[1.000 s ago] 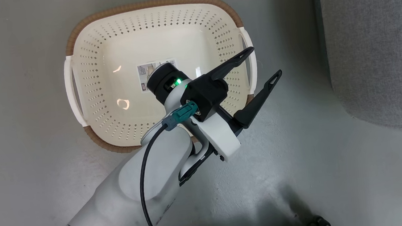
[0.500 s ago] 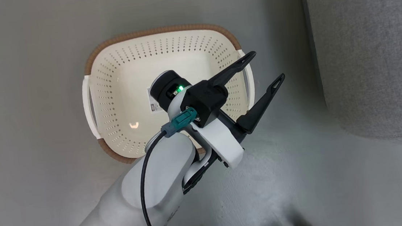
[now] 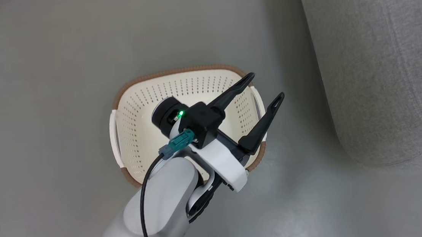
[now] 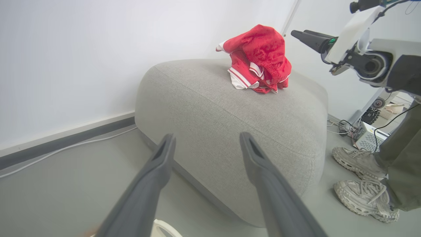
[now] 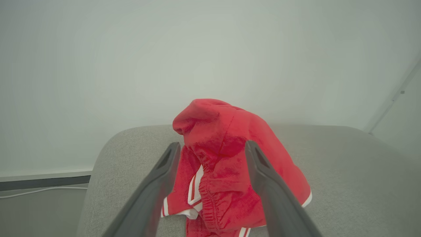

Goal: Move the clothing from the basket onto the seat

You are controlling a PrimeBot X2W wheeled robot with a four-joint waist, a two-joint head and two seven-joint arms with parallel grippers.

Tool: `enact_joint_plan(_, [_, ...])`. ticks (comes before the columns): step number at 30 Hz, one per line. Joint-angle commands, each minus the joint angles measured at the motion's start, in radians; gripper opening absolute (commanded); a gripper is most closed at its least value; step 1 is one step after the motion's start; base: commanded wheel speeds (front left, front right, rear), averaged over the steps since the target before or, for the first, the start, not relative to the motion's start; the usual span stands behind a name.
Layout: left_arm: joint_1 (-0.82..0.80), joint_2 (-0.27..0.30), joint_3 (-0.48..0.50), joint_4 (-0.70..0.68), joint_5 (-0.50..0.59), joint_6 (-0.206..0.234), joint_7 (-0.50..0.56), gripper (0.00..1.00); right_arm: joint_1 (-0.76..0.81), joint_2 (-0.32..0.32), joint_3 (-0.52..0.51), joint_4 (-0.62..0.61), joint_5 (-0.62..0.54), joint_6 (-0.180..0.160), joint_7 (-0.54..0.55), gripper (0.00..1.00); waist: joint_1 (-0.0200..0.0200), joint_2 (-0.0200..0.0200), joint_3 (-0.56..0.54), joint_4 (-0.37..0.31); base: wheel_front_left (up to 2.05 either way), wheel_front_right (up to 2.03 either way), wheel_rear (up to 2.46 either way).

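My left forearm (image 3: 158, 211) rises pale from the bottom edge of the head view and bends at the wrist. That puts my left gripper (image 3: 265, 87) above the right side of the basket (image 3: 176, 72). Its two dark fingers are spread wide with nothing between them, and they slant up and to the right, towards the seat (image 3: 374, 62). One tip is over the basket's far right corner. The other is just past the white right handle, over the grey floor (image 3: 42, 110). Where my arm does not cover it, the basket's perforated cream inside shows bare.

In the left wrist view these fingers frame the near rounded corner of the seat. The clothing (image 4: 260, 56) lies further off, well apart from the tips. It is a crumpled red heap with white stripes, resting on the far part of the cushion top, close to the white wall (image 4: 82, 49).

My right gripper (image 5: 213, 144) hangs in the air near the heap and apart from it. Its fingers are parted and grip nothing. In the right wrist view the red fabric shows between and beyond the tips.

To one side of the seat a person's pale laced shoes (image 4: 358, 161) stand on the floor.
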Motion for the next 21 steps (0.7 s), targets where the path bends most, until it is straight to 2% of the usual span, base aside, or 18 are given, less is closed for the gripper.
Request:
enact_joint_plan(1, [0.026,0.009,0.038,-0.023,-0.003,-0.004,-0.006,1.0,0.058,-0.015,0.014,-0.039,-0.012,0.003,-0.006,1.0,0.0,-0.0001,-0.055,0.006,0.0,0.0,0.0])
enact_joint_plan(6, [0.093,0.02,0.095,-0.017,-0.005,-0.004,-0.006,1.0,0.13,0.025,0.055,-0.083,-0.01,0.003,-0.006,1.0,0.0,-0.0001,-0.157,0.021,0.0,0.0,0.0])
enact_joint_plan(15, [0.254,0.052,0.217,-0.015,0.002,-0.004,-0.006,1.0,0.29,0.043,0.205,-0.169,0.047,0.003,-0.006,1.0,0.0,-0.0001,-0.327,0.074,0.0,0.0,0.0])
enact_joint_plan(21, [0.315,0.061,0.276,-0.02,0.013,-0.004,-0.006,1.0,0.358,0.058,0.287,-0.218,0.092,0.003,-0.006,1.0,0.0,-0.0001,-0.381,0.1,0.0,0.0,0.0])
